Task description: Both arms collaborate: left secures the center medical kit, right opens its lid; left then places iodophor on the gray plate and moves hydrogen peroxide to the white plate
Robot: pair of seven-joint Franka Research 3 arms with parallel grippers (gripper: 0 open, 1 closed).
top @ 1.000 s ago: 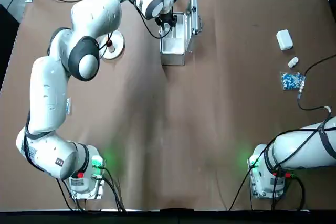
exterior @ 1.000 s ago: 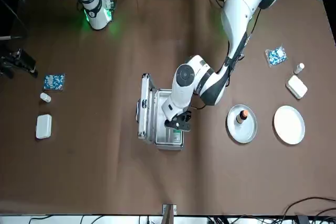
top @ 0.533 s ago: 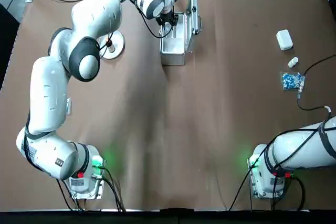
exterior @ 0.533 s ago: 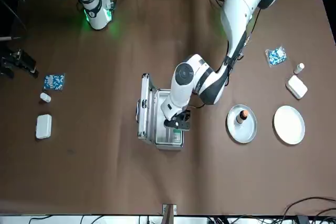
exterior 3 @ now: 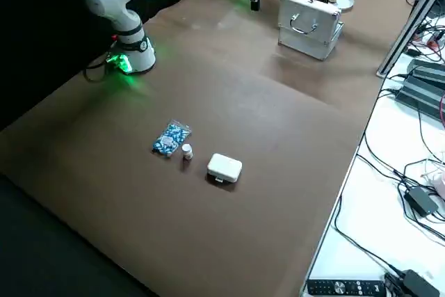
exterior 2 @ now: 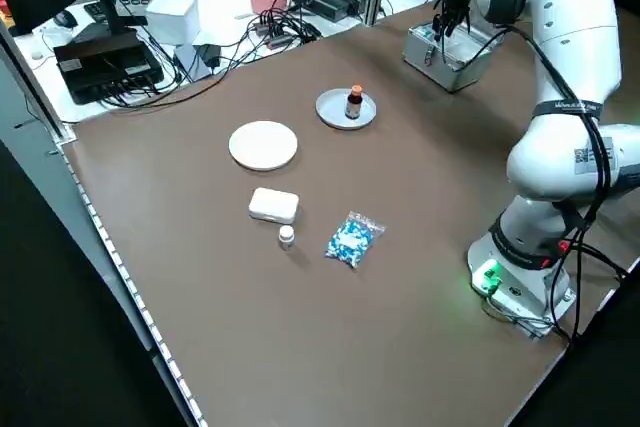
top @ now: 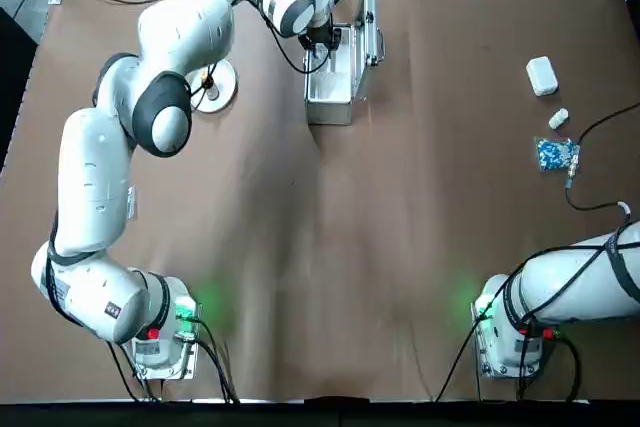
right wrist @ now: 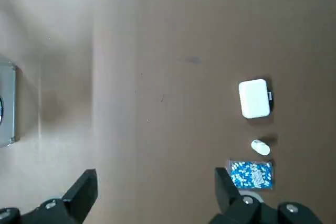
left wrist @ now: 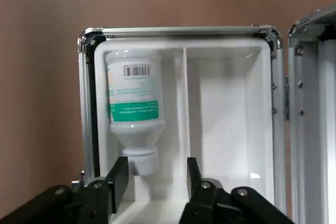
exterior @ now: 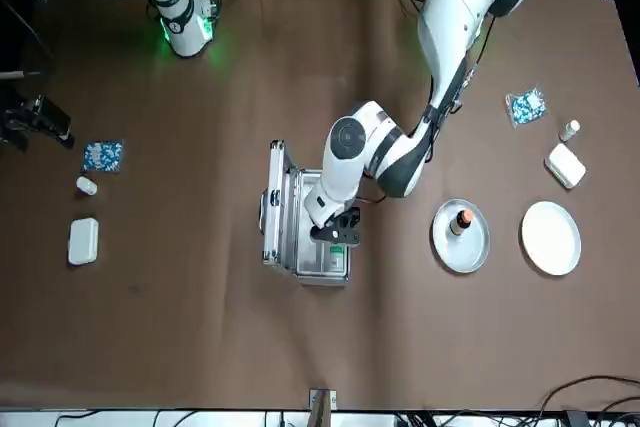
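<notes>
The medical kit [top: 330,107] stands open at the table's far centre, its lid [exterior: 272,202] upright. A white hydrogen peroxide bottle [left wrist: 134,100] with a green label lies in one compartment, cap toward my left gripper [left wrist: 155,179]. That gripper [exterior: 338,232] hovers open just above the kit, fingers [left wrist: 118,182] either side of the cap end, touching nothing. The brown iodophor bottle [exterior: 461,220] stands upright on the gray plate [exterior: 445,247]. Beside it the white plate [exterior: 551,238] holds nothing. My right gripper [right wrist: 155,192] is open and parked at the table's right side.
A white box [top: 541,75], a small white bottle [top: 558,118] and a blue pill bag [top: 556,154] lie at the right. A similar box [exterior 2: 273,206], bottle [exterior 2: 287,236] and bag [exterior 2: 350,239] lie at the left. Cables and devices crowd the bench beyond the far edge.
My left gripper has shifted slightly above the open kit, still open. The right arm, the plates and the bottles have not moved.
</notes>
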